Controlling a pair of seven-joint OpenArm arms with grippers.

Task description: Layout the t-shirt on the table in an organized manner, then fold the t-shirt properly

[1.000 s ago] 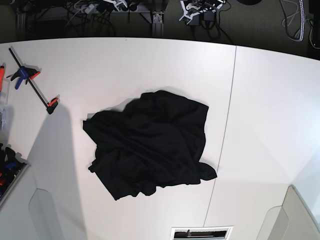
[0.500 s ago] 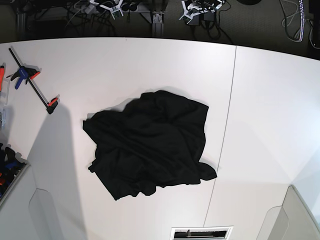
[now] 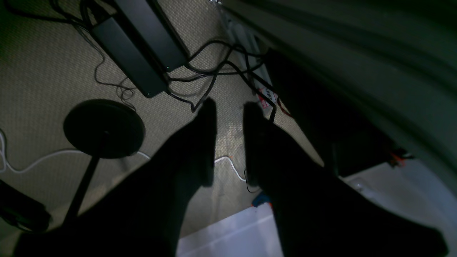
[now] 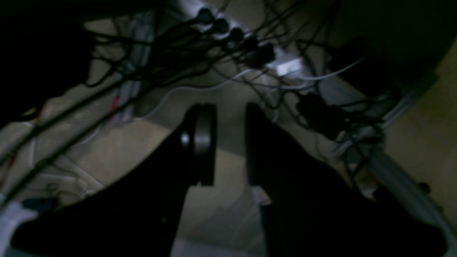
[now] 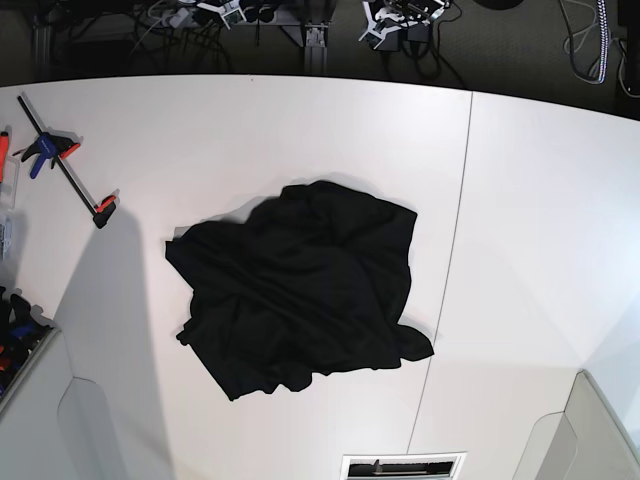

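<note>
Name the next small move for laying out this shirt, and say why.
Probably bring one gripper in over the table toward an outer edge of the t-shirt. The shirt lies in a wrinkled heap, and both wrist views show the left gripper and right gripper empty, with the floor and cables beyond them.

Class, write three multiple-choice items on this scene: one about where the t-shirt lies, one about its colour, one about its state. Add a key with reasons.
1. Where is the t-shirt?
A. Hanging off the table's far edge
B. On the table, left of the seam
C. On the floor

2. What colour shows on it?
A. White
B. Red
C. Black

3. How does it lie?
A. Crumpled in a heap
B. Folded square
C. Spread flat, sleeves out

Key: 1 B, it rests on the white top beside the seam; 2 C, only black cloth shows; 3 A, wrinkles and an uneven outline show a heap.
</note>
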